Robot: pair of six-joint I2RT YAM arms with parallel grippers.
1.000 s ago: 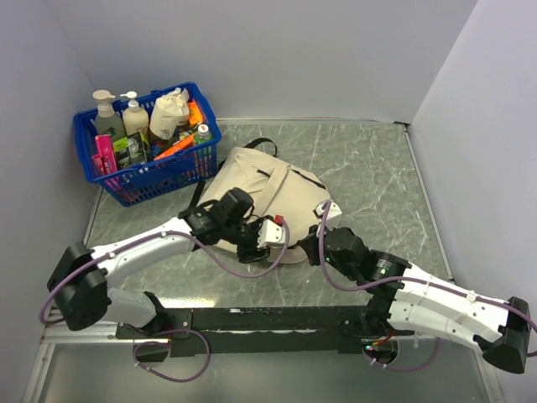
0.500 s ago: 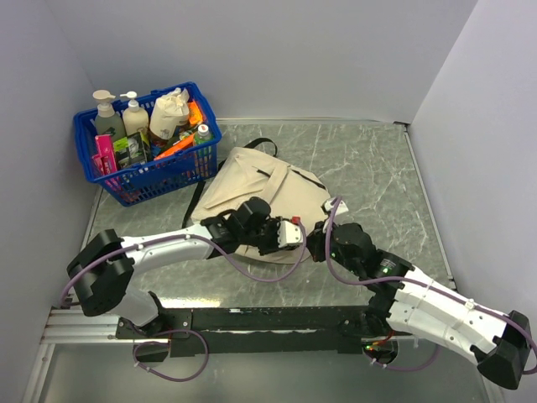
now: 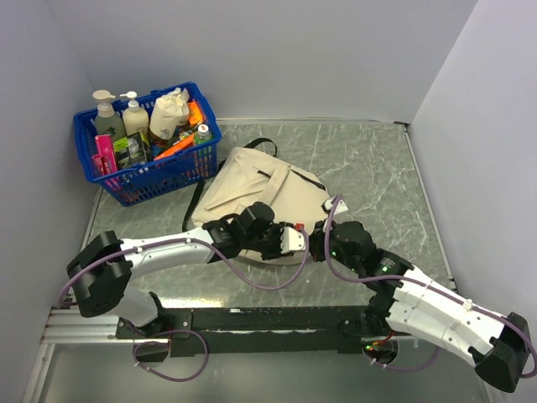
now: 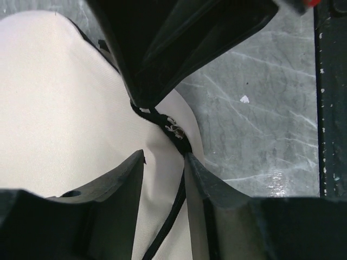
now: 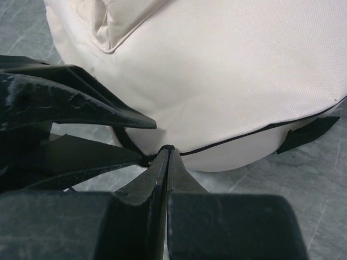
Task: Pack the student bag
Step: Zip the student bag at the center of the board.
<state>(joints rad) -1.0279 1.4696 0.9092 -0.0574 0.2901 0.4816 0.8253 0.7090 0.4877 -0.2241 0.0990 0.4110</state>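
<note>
The student bag (image 3: 260, 180), cream with black trim, lies flat mid-table. Both grippers meet at its near edge. My left gripper (image 3: 294, 243) reaches in from the left. In the left wrist view its jaws (image 4: 164, 156) stand partly closed with a puckered fold of the bag's cream fabric (image 4: 59, 108) and the black zipper line between them. My right gripper (image 3: 312, 245) comes from the right and is shut (image 5: 169, 149) on the small black zipper pull (image 4: 174, 131) at the bag's rim (image 5: 227, 70).
A blue basket (image 3: 147, 159) full of bottles and a cloth pouch stands at the back left, close to the bag. The bag's black strap (image 3: 264, 144) loops out at the back. Walls close in on three sides. A black rail (image 3: 268, 319) runs along the near edge.
My left gripper slid right along the bag's near edge up to the right gripper, and its jaws narrowed onto the fabric. The right gripper stayed in place, still shut.
</note>
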